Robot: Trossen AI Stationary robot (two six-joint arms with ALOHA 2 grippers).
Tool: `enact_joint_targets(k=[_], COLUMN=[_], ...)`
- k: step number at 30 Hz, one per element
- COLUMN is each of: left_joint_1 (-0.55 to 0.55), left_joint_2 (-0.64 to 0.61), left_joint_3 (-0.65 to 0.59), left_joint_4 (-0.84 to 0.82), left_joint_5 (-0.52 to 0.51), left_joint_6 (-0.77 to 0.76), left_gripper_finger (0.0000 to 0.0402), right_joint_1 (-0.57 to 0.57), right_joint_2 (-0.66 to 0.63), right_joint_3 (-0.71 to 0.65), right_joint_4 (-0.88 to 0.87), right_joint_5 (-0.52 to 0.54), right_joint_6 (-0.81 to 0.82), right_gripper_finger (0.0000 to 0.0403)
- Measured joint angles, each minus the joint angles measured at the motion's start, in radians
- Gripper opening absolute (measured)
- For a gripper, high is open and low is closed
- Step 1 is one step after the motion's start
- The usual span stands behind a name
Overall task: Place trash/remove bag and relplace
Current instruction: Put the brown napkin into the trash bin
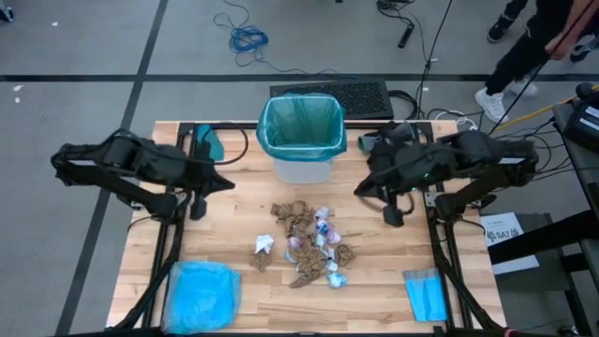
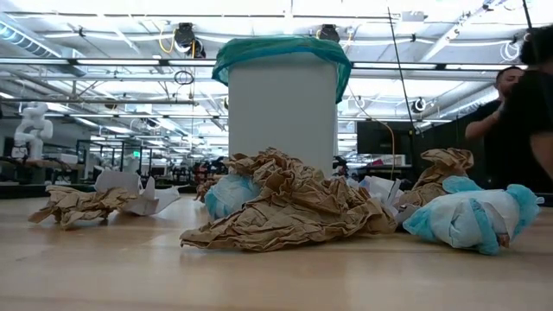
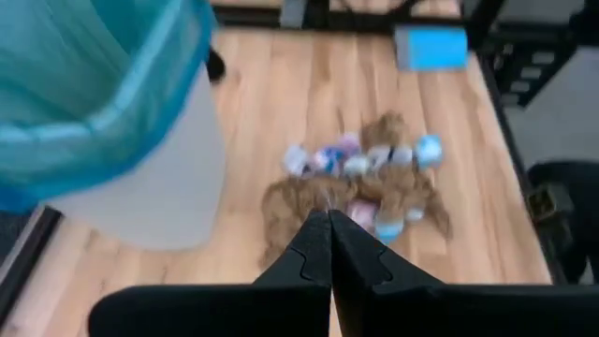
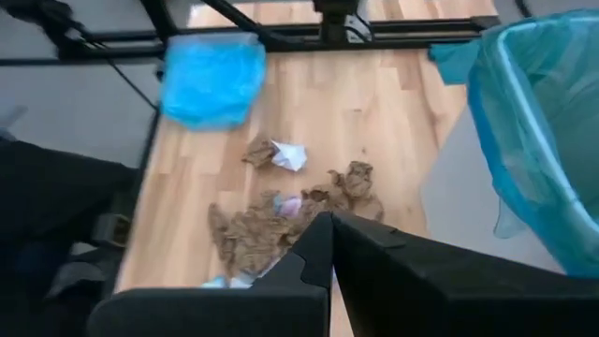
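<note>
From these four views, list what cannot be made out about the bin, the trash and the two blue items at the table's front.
- Inside of the bin: the high view shows only the bag lining it; the bottom is not discernible.
- Trash: an exact count; pieces overlap in the high view, blurred in the left wrist view.
- Sky-blue bag: contents; crumpled.
- Folded blue sheet: layers; too small.

A robotics lab or industrial workshop is indicated; a wooden table is mounted on a black metal frame over grey concrete floor; loose cables are strewn there; ceiling trusses and strip lights are seen; a white robot figure is stood behind.
</note>
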Motion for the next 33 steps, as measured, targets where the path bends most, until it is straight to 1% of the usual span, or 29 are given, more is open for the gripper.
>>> enact_joint_targets(k=[2, 4, 8, 12, 18, 22, 28, 33], left_joint_1=[-0.012, -0.022, -0.042, -0.061, -0.085, -0.093, -0.108, -0.128], left_joint_2=[-0.003, -0.004, -0.005, -0.005, -0.005, -0.005, -0.005, -0.005], left_joint_3=[-0.045, -0.075, -0.092, -0.092, -0.092, -0.092, -0.092, -0.102], left_joint_4=[0.009, 0.01, 0.013, 0.033, 0.088, 0.09, 0.089, 0.093], left_joint_5=[-0.008, -0.004, -0.004, -0.001, -0.002, -0.004, -0.004, -0.008], left_joint_6=[0.0, 0.0, -0.029, -0.052, -0.052, -0.052, -0.052, -0.052], left_gripper_finger=[0.0, 0.0, 0.0, 0.0, 0.0, 0.0, 0.0, 0.0], right_joint_1=[0.02, 0.028, 0.028, 0.028, 0.036, 0.058, 0.073, 0.074], right_joint_2=[0.017, 0.028, 0.026, 0.024, 0.022, 0.023, 0.023, 0.023], right_joint_3=[-0.02, -0.054, -0.147, -0.215, -0.257, -0.273, -0.34, -0.424], right_joint_4=[0.013, 0.047, 0.158, 0.2, 0.211, 0.241, 0.316, 0.41], right_joint_5=[0.055, 0.079, 0.08, 0.079, 0.059, 0.058, 0.058, 0.059], right_joint_6=[-0.009, -0.014, -0.013, 0.005, 0.04, 0.056, 0.063, 0.067], right_gripper_finger=[0.0, 0.0, 0.0, 0.0, 0.0, 0.0, 0.0, 0.0])
